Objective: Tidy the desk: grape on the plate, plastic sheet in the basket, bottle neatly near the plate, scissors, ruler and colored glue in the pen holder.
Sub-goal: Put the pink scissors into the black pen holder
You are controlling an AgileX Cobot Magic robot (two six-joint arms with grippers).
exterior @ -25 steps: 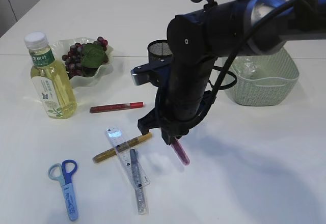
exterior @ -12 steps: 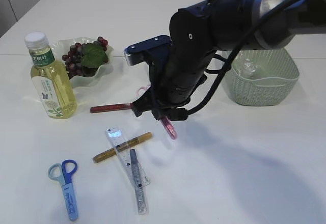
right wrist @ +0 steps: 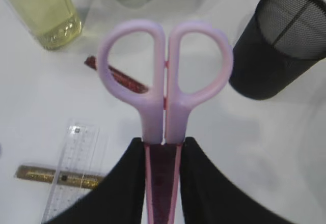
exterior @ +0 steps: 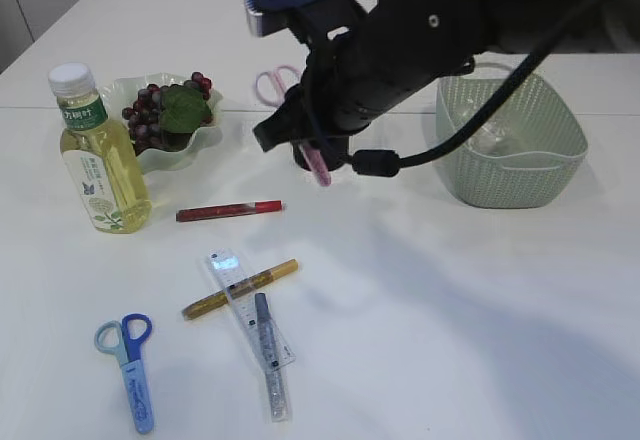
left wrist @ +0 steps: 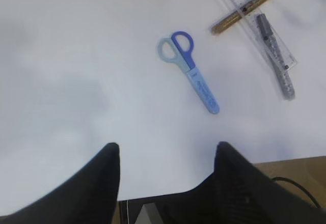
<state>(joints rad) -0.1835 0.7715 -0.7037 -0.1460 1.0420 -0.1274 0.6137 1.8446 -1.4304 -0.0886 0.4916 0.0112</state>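
Right fingers: your right gripper (right wrist: 163,183) is clamped narrow on the pink scissors (right wrist: 164,84), gripping the sheathed blade end; the loops point forward, away from the wrist.
Left fingers: your left gripper (left wrist: 165,178) stands partly open, holding nothing, high over the table.
Key relation: the pen holder (right wrist: 282,43) lies ahead and to the right of the pink loops in the right wrist view, mouth up. In the exterior view the scissors hang roughly over the holder, which the arm largely hides there.
Long axis: runs in line with the fingers, tip slanted downward in the exterior view. Judgement: you need the tip centred over the mouth and nearer upright before release.
Nearer arm: right; it already carries the item.
Near clutter: blue scissors (exterior: 128,365), ruler (exterior: 240,295) crossed by a gold glue stick (exterior: 240,289), silver glue stick (exterior: 270,368) on the ruler's near end.
Mid clutter: red glue stick (exterior: 228,210), well clear of the holder.
Far left: bottle (exterior: 100,155) beside the plate (exterior: 205,135); grapes (exterior: 155,115) on it.
Far right: basket (exterior: 510,165), clear sheet apparently inside.
Obstruction: none seen between scissors and holder.
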